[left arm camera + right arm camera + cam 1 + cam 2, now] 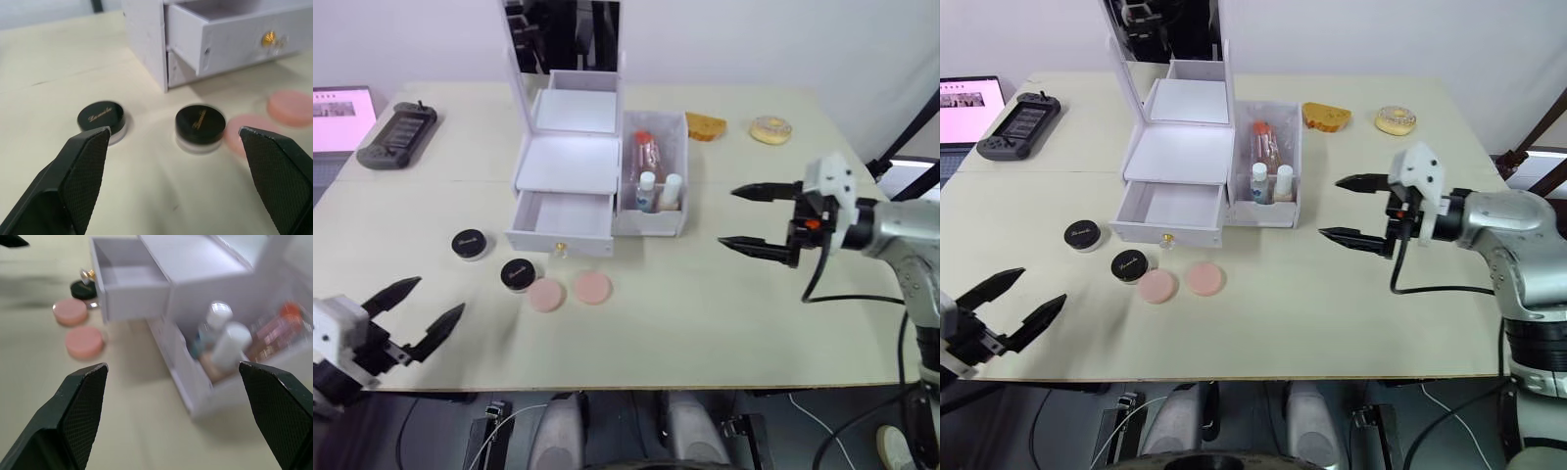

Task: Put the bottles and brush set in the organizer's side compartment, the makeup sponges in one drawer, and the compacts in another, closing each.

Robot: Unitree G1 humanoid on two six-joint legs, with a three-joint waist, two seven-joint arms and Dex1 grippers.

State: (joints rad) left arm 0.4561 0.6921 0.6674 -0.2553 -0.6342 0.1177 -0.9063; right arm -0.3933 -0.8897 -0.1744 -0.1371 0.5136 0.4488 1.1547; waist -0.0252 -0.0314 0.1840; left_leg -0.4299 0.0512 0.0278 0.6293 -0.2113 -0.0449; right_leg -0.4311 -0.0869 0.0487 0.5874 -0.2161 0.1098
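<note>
Fingers of the left gripper (416,311) stand spread and empty at the table's (724,333) near edge, about seven o'clock from the organizer (570,166). Just beyond, the two makeup sponges (570,291) lie side by side on the table in front of the pulled-out lower drawer (560,221), with the compacts (493,259) at nine o'clock of them — one touching or nearly touching a sponge, the other farther out. At three o'clock of the organizer the right gripper (756,217) hovers with its fingers wide apart, holding nothing. Both bottles (658,190) and the brush set (645,155) already stand in the side compartment (655,174). Farther back rises the mirror (563,44). The likely snag is the nearer compact: a left-hand reach for the sponge beside it could knock it or catch both together, and thin flat sponges may slip from fingertips — or a careless push could shove the light organizer sideways.
</note>
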